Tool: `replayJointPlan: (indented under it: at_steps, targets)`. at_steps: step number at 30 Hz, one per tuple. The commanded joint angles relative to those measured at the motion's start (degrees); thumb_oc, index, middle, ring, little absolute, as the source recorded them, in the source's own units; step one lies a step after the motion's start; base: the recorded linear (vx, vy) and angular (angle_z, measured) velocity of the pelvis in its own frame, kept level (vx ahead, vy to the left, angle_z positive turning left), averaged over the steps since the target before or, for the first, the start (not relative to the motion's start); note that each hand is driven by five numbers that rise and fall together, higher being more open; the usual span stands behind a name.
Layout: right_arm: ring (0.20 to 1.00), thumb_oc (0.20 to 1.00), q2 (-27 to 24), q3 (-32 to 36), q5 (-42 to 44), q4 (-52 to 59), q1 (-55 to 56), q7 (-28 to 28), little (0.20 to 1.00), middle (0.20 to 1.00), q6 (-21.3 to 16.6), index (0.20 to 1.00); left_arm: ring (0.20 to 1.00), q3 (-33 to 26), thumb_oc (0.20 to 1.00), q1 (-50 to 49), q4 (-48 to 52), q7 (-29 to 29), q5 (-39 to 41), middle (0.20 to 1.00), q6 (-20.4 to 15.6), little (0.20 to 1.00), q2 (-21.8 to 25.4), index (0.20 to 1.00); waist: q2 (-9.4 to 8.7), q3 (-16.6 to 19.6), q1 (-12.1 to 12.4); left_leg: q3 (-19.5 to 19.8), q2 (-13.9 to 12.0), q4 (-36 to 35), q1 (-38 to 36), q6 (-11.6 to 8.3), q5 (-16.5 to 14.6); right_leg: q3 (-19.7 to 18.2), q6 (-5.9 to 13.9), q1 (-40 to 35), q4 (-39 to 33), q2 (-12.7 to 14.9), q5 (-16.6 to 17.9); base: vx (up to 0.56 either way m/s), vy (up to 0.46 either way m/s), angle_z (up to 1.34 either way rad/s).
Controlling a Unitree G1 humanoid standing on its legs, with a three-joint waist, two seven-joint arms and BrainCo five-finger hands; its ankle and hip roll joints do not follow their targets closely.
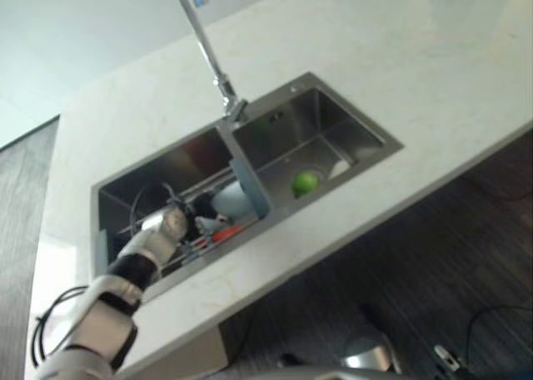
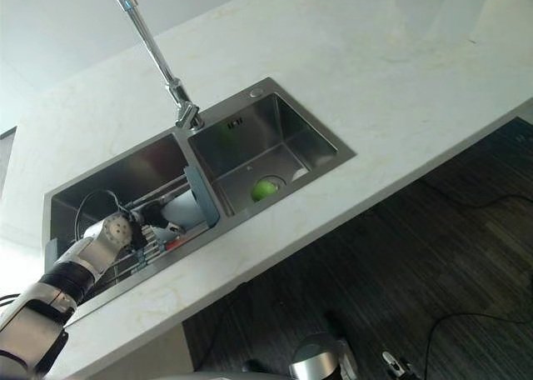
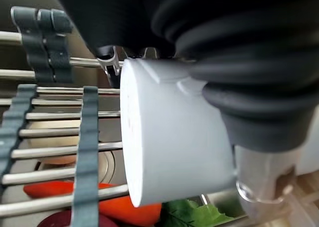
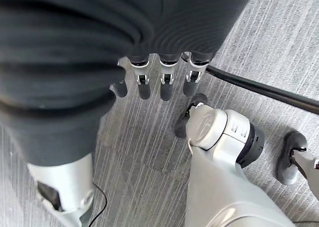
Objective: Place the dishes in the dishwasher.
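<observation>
1. Two basins make up the sink [image 1: 366, 159]. The left one carries a wire rack [image 3: 55, 137] with grey plastic clips, which seems to serve as the dishwasher rack for this task.
2. Reaching down into that left basin is the left hand [image 1: 171, 223]. In its wrist view a white cup [image 3: 169, 142] lies on its side right against the hand's dark cover, base toward the rack bars; the fingers are hidden behind it, so I cannot tell whether they grip it.
3. Below the bars lie an orange-red piece and some green leaves (food props, probably), so the cup likely has to settle on the bars, not between them.
4. Room is tight: basin walls, the divider and the tall faucet [image 1: 208, 47] crowd the hand. A green ball [image 1: 305, 182] sits in the right basin.
5. Over the floor hangs the right hand [image 4: 149, 82], fingers relaxed and empty.
</observation>
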State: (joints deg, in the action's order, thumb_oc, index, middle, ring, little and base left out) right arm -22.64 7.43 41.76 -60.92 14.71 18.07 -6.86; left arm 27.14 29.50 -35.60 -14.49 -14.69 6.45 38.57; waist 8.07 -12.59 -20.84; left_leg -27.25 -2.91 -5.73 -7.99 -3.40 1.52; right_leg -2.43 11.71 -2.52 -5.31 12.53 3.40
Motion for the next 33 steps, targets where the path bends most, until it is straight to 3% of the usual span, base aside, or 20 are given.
replayJointPlan:
  at_steps: [1,8,14,15,16,17,18,24,27,33]
  targets:
    - [1.0,1.0,-1.81,0.56,2.28,1.54,0.56,0.83,1.0,1.0,-0.86,1.0,1.0,1.4,1.0,0.51,-5.15,-2.09,-2.98,1.0,0.34,1.0,-1.38,1.0,-0.13,-1.91,-2.0,3.26,-1.04,5.84,1.69,0.04,-6.51,4.18,1.77,4.18,5.06,0.54,-2.8,0.03,0.025,-0.02]
    - [1.0,1.0,-2.59,-0.12,1.96,2.56,0.42,1.57,1.0,1.0,-1.26,1.0,1.0,3.25,1.0,1.66,-6.0,-4.49,-4.96,1.0,-0.18,1.0,-2.21,1.0,0.42,-3.15,-2.96,3.46,-0.68,5.99,2.43,-0.11,-6.38,3.18,1.79,5.25,5.56,0.65,-2.85,0.0,0.006,-0.01]
    - [1.0,1.0,-3.34,-0.52,1.79,3.5,0.21,1.18,1.0,1.0,-1.58,1.0,1.0,4.35,1.0,2.52,-6.29,-7.85,-4.93,1.0,2.13,1.0,-3.48,1.0,0.32,-3.79,-3.59,3.26,-0.88,6.64,2.94,-0.27,-6.44,2.58,1.64,5.83,5.95,0.59,-2.98,0.0,0.0,0.0]
    - [1.0,1.0,-3.43,-0.54,1.77,3.77,0.19,1.05,1.0,1.0,-1.46,1.0,0.956,4.33,0.956,2.67,-6.75,-8.83,-4.64,0.956,2.34,0.956,-3.69,0.956,0.35,-3.84,-3.7,3.17,-0.92,6.65,2.94,-0.3,-6.43,2.54,1.62,5.88,5.98,0.57,-3.0,0.0,0.0,0.0]
    - [1.0,1.0,-3.67,-0.53,1.79,3.9,0.18,1.27,1.0,1.0,-1.51,1.0,0.539,4.54,0.539,2.83,-7.03,-10.07,-4.33,0.539,2.52,0.539,-4.0,0.539,0.36,-4.05,-3.92,3.02,-0.96,6.7,3.01,-0.36,-6.41,2.44,1.62,6.06,6.08,0.55,-3.03,0.0,0.0,0.0]
    - [1.0,1.0,-3.77,-0.51,1.65,4.0,0.15,1.39,1.0,1.0,-1.4,1.0,0.338,4.63,0.338,2.79,-7.08,-10.47,-4.44,0.338,2.34,0.338,-4.19,0.338,0.36,-4.12,-3.97,2.98,-0.99,6.76,3.07,-0.38,-6.39,2.38,1.59,6.12,6.11,0.54,-3.03,0.0,0.0,0.0]
    - [1.0,1.0,-3.96,-0.59,1.06,4.03,0.07,1.57,1.0,1.0,-1.49,1.0,0.2,4.69,0.2,2.67,-7.15,-10.85,-4.35,0.2,2.06,0.2,-4.31,0.2,0.41,-4.22,-4.01,2.94,-1.02,6.79,3.13,-0.42,-6.37,2.33,1.54,6.2,6.13,0.52,-3.07,0.0,0.0,0.0]
    - [1.0,1.0,-4.44,-1.08,0.11,4.36,-0.07,1.6,1.0,1.0,-2.22,1.0,0.2,5.03,0.2,3.08,-7.71,-10.75,-2.57,0.2,1.01,0.2,-4.83,0.2,0.05,-4.65,-4.17,2.86,-1.32,7.14,3.48,-0.52,-6.29,2.06,1.3,6.46,6.38,0.28,-3.16,0.0,0.008,-0.07]
    - [1.0,1.0,-4.69,-1.1,0.53,4.53,-0.2,1.38,1.0,1.0,-2.55,1.0,0.2,5.39,0.2,3.1,-6.47,-7.46,-0.52,0.2,-4.79,0.2,-4.73,0.2,-0.13,-4.73,-4.08,2.85,-1.41,7.31,3.57,-0.56,-6.35,2.13,1.23,6.54,6.53,0.3,-3.23,0.0,0.0,0.0]
    - [1.0,1.0,-4.22,-0.97,1.27,4.09,-0.06,1.48,1.0,1.0,-3.42,1.0,0.2,6.08,0.2,3.14,-3.57,-5.68,-0.27,0.2,-4.71,0.2,-3.42,0.2,-0.59,-4.01,-3.25,3.23,-1.5,7.92,3.55,-0.42,-6.86,2.76,1.09,5.97,6.4,0.15,-3.33,0.0,0.0,0.0]
